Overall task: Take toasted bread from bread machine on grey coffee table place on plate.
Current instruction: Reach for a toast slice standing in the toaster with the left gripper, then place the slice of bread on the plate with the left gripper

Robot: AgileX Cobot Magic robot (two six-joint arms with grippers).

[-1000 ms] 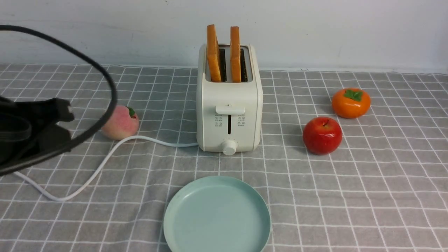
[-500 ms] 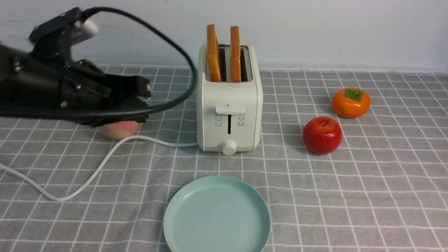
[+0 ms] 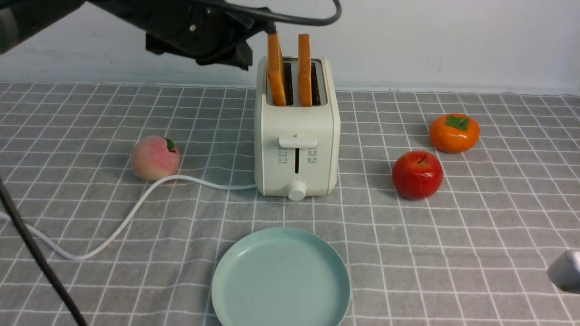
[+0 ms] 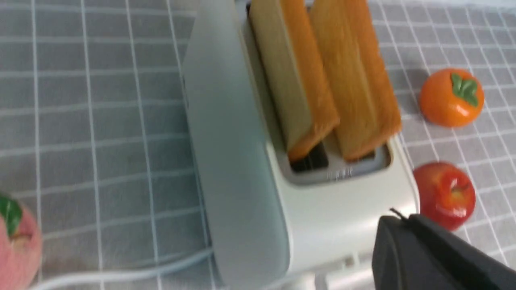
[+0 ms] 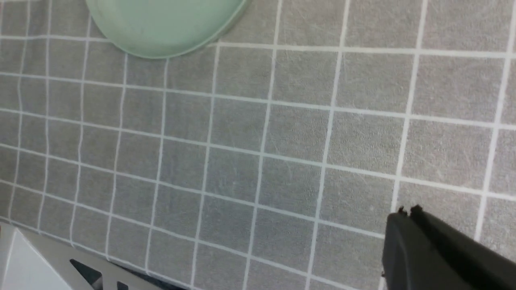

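Two slices of toasted bread (image 3: 276,68) (image 3: 304,68) stand upright in the slots of the cream-white bread machine (image 3: 297,136) at the middle back of the grey coffee table (image 3: 453,249). The mint-green plate (image 3: 281,276) lies bare in front of it. My left gripper (image 3: 242,52) hovers high beside the toaster's upper left, close to the left slice, apart from it. In the left wrist view its fingers (image 4: 397,219) are pressed together, holding nothing, above the toaster (image 4: 242,181) and toast (image 4: 294,80). My right gripper (image 5: 407,213) is shut and empty over bare cloth; the plate's edge (image 5: 161,24) shows there.
A peach (image 3: 155,158) lies left of the toaster, with the white cord (image 3: 136,208) curving past it. A red apple (image 3: 417,175) and an orange persimmon (image 3: 454,132) sit to the right. A black cable (image 3: 36,262) hangs at the near left. A grey part of the right arm (image 3: 564,271) shows at the near right.
My left arm has risen from the low left and swung right, up to the toaster's top. A grey part of the right arm has come into view at the near right.
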